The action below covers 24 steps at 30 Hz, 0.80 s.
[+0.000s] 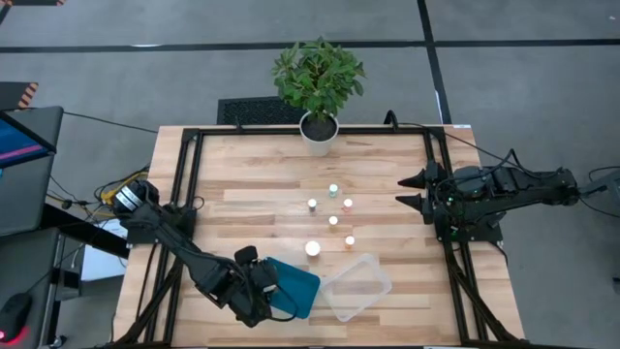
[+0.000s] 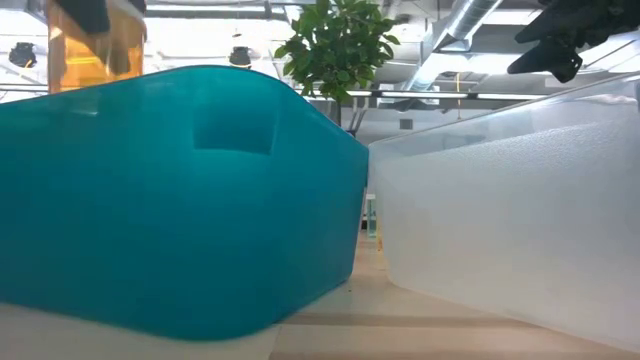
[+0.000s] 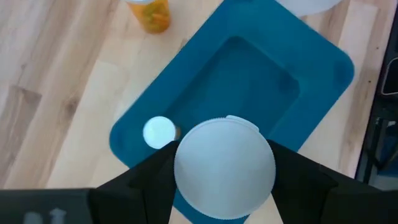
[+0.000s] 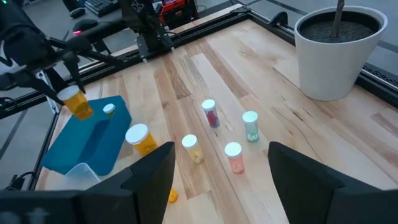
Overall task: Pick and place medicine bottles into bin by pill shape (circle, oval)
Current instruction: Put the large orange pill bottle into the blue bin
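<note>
Clearly, we had our left gripper (image 3: 224,180) clamped on a wide medicine bottle (image 3: 224,169), poised directly above the teal bin (image 3: 249,81) beneath it for dropping. Our right gripper (image 4: 217,171) waited open, well apart.

Wood table (image 1: 252,184): plant pot (image 1: 318,133), bottles (image 1: 333,221), blue bin (image 1: 295,288), clear bin (image 1: 356,287).

I am running this rig in what looks like a robotics lab: a light wooden table (image 1: 262,174) in a black metal frame (image 1: 184,170), grey floor (image 1: 523,87) with dark lines, exposed silver ceiling ducts (image 2: 470,25), loose cables (image 1: 107,189), a monitor (image 1: 24,165).
</note>
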Motion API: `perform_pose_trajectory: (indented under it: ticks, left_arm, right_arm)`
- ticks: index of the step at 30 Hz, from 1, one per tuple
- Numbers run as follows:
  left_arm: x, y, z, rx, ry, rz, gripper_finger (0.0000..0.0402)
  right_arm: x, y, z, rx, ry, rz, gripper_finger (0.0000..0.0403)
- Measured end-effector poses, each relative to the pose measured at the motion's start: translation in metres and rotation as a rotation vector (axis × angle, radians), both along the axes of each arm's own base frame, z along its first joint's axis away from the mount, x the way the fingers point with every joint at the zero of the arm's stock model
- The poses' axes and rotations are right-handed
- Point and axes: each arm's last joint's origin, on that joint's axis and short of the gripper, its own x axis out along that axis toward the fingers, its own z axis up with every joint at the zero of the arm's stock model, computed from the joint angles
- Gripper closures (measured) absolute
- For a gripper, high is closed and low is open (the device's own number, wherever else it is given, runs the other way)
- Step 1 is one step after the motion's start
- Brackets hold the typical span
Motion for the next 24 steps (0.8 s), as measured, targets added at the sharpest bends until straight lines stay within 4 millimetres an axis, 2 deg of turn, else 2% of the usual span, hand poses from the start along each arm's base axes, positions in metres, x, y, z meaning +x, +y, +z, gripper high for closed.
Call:
perform_pose_trajectory:
  ticks: [19,24]
  left_arm:
    - [0.009,-0.004,-0.022,0.009,0.068,-0.025,0.0191]
    - [0.013,-0.006,-0.034,-0.012,0.125,-0.025,0.0191]
  right_arm:
    - [-0.001,0.000,-0.002,-0.005,0.026,0.001,0.0132]
    - [-0.001,0.000,-0.002,-0.005,0.027,0.001,0.0132]
